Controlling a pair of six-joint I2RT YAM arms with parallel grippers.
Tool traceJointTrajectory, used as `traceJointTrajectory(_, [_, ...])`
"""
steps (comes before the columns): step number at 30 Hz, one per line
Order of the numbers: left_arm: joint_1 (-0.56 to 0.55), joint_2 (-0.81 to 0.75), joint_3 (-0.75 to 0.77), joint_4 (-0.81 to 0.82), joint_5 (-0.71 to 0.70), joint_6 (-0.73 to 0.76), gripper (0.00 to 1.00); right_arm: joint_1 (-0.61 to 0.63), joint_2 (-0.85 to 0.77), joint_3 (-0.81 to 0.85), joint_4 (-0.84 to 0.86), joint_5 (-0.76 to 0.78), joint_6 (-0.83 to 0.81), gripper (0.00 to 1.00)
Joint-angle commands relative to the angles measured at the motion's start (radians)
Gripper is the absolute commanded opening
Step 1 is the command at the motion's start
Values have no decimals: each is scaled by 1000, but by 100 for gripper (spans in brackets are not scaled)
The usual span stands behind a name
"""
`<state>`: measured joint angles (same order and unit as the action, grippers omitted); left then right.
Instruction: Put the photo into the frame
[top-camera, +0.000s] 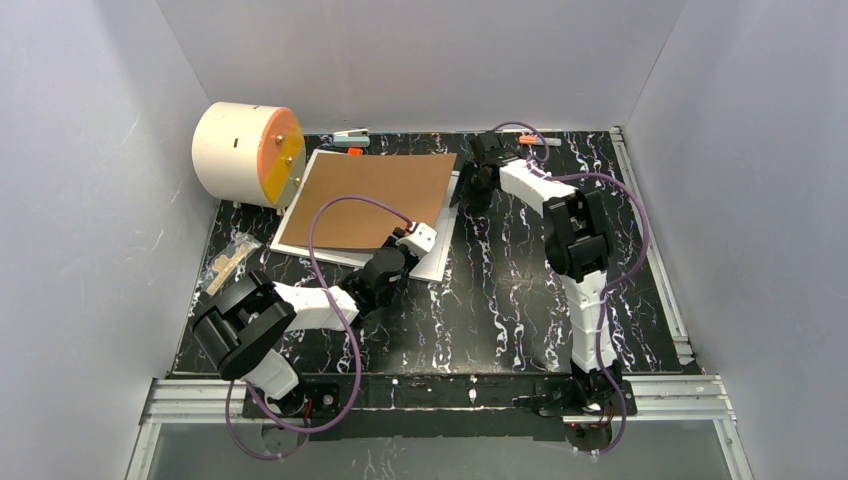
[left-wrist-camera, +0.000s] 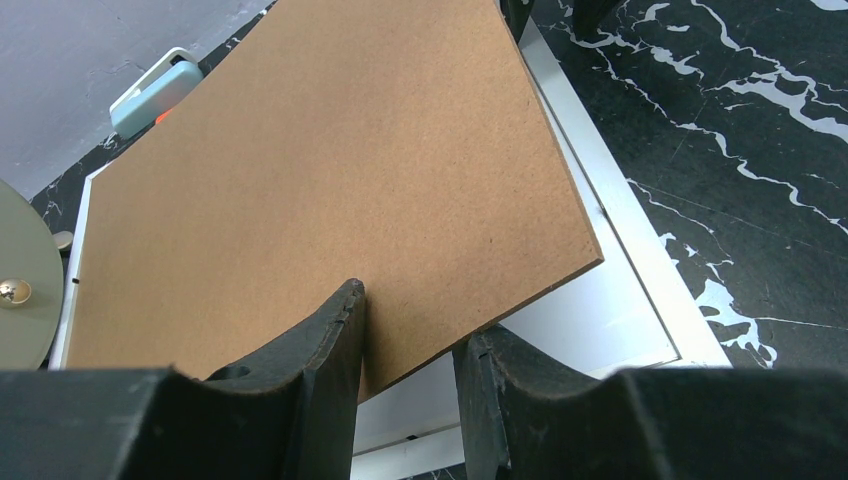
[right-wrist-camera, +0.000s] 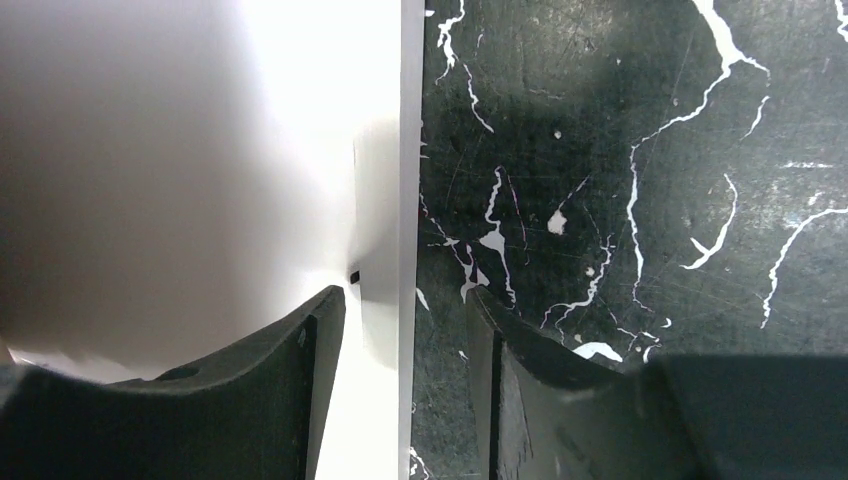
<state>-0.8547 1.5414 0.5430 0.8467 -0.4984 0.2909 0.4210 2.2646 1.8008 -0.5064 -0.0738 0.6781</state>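
Note:
The white frame (top-camera: 434, 262) lies flat at the back left of the black marble table. A brown backing board (top-camera: 375, 200) sits tilted over it, its near edge raised. My left gripper (top-camera: 420, 233) is shut on that near edge; in the left wrist view one finger lies over the board (left-wrist-camera: 330, 170) and the other under it, above the frame (left-wrist-camera: 620, 250). My right gripper (top-camera: 468, 190) stands open astride the frame's right rim (right-wrist-camera: 410, 150), one finger inside, one on the table. The photo is hidden.
A white drum with an orange face (top-camera: 245, 152) stands at the back left beside the frame. A teal-and-white tool (top-camera: 350, 137) lies behind the frame. A small bag of parts (top-camera: 228, 262) rests at the left edge. Grey walls enclose the table.

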Motion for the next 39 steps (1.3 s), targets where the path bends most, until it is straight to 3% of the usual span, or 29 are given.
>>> traceJointTrajectory(1, [35,-15,-39,-61,-80,-131,18,-5,34,38,-28,30,-42,56])
traceJointTrajectory(12, [34,-18,-42,-64,-82,-136,18,-8,101,128,-92,55,-78,60])
traceJointTrajectory(20, [35,-15,-35,-66,-79,-134,18,-8,87,111,-91,36,-128,53])
traceJointTrajectory(27, [36,-17,-39,-67,-80,-136,18,-7,80,93,-85,19,-161,58])
traceJointTrajectory(39, [36,-17,-40,-67,-79,-136,18,-7,93,97,-104,32,-183,37])
